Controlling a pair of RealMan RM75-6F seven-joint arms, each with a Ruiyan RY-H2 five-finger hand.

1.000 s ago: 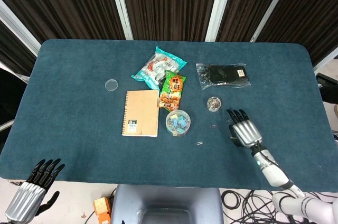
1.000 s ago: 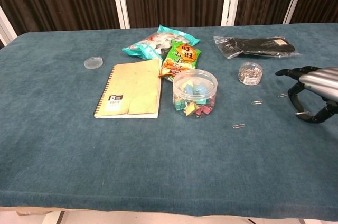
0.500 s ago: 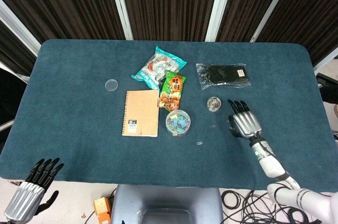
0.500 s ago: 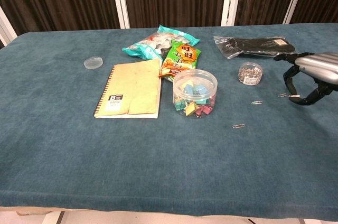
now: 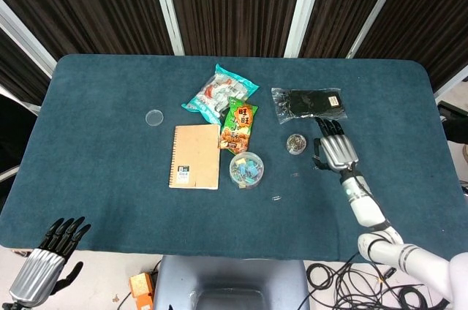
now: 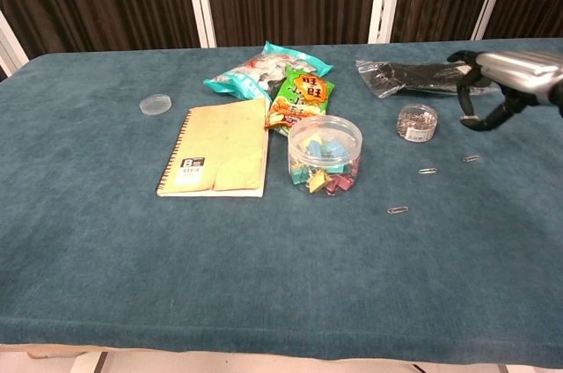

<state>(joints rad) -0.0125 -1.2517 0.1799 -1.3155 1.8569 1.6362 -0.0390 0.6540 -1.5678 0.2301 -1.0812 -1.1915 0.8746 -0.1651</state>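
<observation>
Fingers spread and holding a paper clip at the thumb tip, right hand point(image 5: 334, 150) hovers just right of small paperclip jar point(image 5: 295, 144); left hand point(image 5: 45, 257) released.

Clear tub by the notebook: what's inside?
The clear tub holds a heap of coloured binder clips, seen through its wall: blue, yellow, pink and green. No lid can be made out on it. Clips at the bottom are covered by those above.

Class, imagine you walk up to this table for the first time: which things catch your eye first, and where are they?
The bright snack packets sit at the table's middle, beside a tan spiral notebook and a clear tub of coloured clips. To the right, the silver right hand hovers, fingers spread, next to a small round container of paper clips.
</observation>
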